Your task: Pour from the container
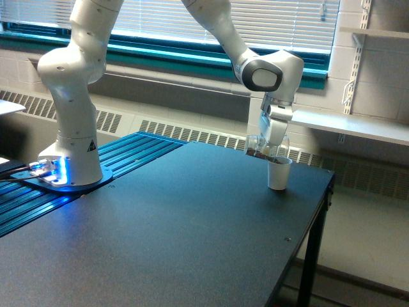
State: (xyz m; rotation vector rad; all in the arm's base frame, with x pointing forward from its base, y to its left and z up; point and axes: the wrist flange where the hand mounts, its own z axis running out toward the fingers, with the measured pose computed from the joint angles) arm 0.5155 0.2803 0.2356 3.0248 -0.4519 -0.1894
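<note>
Right now my hand (267,148) is clamped on the container (259,146), a small clear plastic cup w/ brown granular bits showing thru its wall. I'm holding it up off the tabletop (160,224), tipped over on its side, directly above the white paper cup (278,173) and just about touching its rim; can't tell if they actually meet. The brown bits sit low in the container, near the paper cup's opening. Can't make out any stream falling, too small to tell.

White paper cup stands upright on the black tabletop, near the far corner on the exterior view's right, close to the edge. Rest of the tabletop surface is dark and matte.

My arm comes down from the top of the view, wrist w/ a grey round joint cover (268,77) just above the hand. My base (71,137) stands well apart on the exterior view's left, on a ribbed blue-lit platform (121,166), w/ a blue light glowing at its foot. Behind: window w/ blinds (255,19), teal sill, a vent grille along the wall, and a white shelf (358,125) on the exterior view's right.
</note>
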